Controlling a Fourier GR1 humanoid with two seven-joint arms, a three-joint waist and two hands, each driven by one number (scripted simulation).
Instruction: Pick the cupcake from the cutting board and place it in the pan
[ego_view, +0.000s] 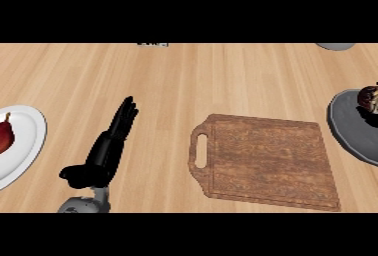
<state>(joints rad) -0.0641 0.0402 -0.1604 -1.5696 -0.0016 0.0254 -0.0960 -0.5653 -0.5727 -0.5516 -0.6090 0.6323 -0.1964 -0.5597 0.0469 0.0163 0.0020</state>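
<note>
The brown wooden cutting board (269, 160) lies right of centre with its handle slot to the left, and nothing stands on it. At the right edge sits the grey pan (347, 127), cut off by the frame. The dark cupcake (368, 100) rests inside it, only partly in view. My left hand (111, 145) stands at the lower left with straight fingers pointing away, holding nothing, well left of the board. My right hand does not show.
A white plate (29, 145) at the left edge holds a red pear-like fruit (6, 135). A grey object (336, 46) peeks in at the top right, and a small dark item (153, 44) at the top centre.
</note>
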